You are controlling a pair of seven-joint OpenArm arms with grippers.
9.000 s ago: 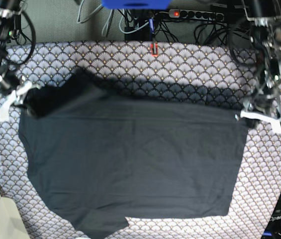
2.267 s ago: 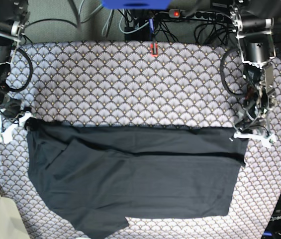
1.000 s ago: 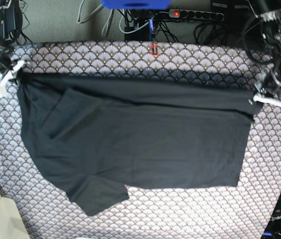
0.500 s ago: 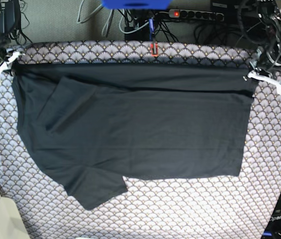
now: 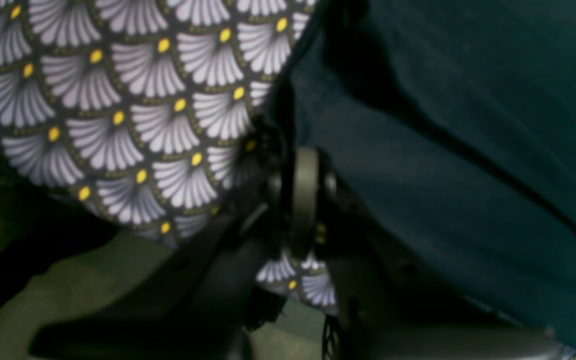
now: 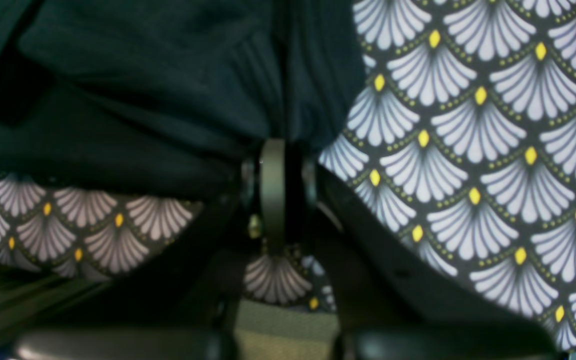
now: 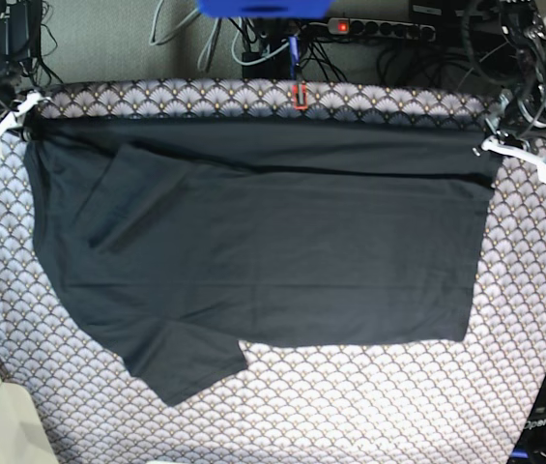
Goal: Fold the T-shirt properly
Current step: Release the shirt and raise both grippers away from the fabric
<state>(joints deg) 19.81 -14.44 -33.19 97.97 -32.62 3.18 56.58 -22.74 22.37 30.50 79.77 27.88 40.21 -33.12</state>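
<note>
2 pincers, left (image 7: 504, 145) and right (image 7: 16, 121), clamp T-shirt (image 7: 273, 251) far corners; fingertips visible at cloth edge.

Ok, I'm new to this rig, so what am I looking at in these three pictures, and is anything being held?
The overhead picture looks down on a table with a patterned tablecloth and a dark T-shirt spread on it. Two robot arms work it. The left gripper, on that picture's right, and the right gripper, on its left, are each shut on a far corner of the T-shirt, holding that edge stretched. The other two pictures come from cameras on the arms' wrists, looking close along each gripper at the pinched cloth.
</note>
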